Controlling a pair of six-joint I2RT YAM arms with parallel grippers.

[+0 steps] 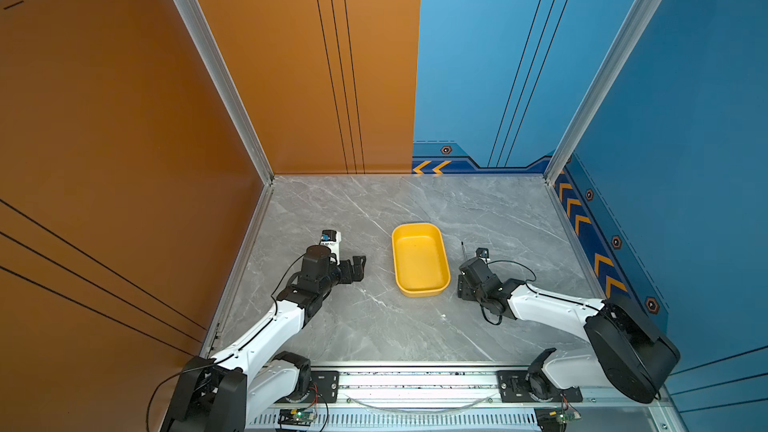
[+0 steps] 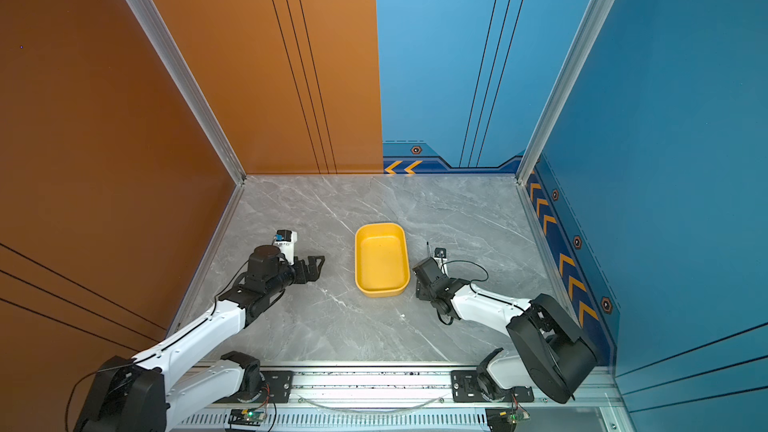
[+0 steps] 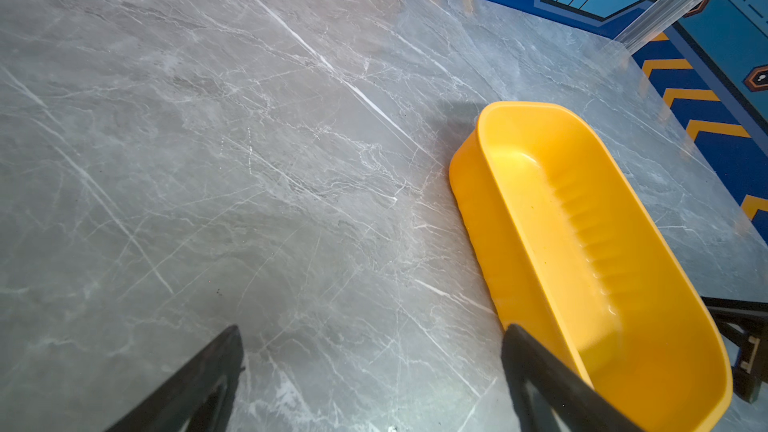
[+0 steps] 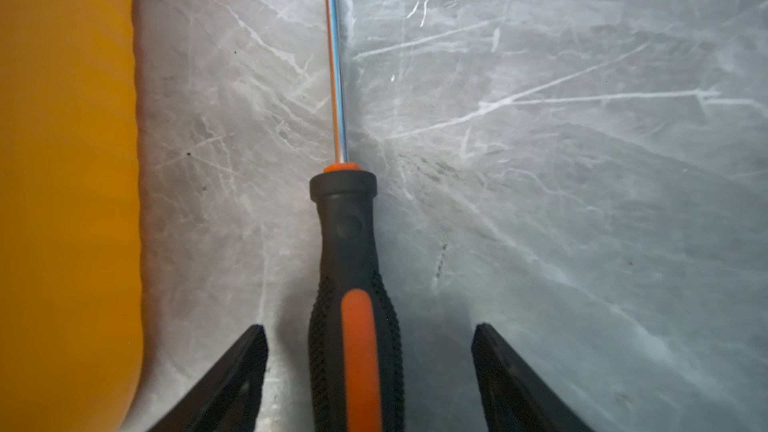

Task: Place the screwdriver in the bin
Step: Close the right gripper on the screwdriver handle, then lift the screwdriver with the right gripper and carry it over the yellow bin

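Left to right for us: the left gripper (image 1: 355, 268) is out over the grey marble table (image 1: 374, 326), jaws spread wide above bare marble. The yellow bin (image 1: 419, 261) sits mid-table. Just to its right, not touching it, the screwdriver (image 4: 349, 243) lies flat on the marble, tip pointing to the back. Our right gripper (image 4: 370, 328) straddles the handle, jaws partly open, with a gap on both sides.

Orange wall (image 1: 124, 118), blue wall (image 1: 685, 118), marble tabletop (image 1: 374, 326)
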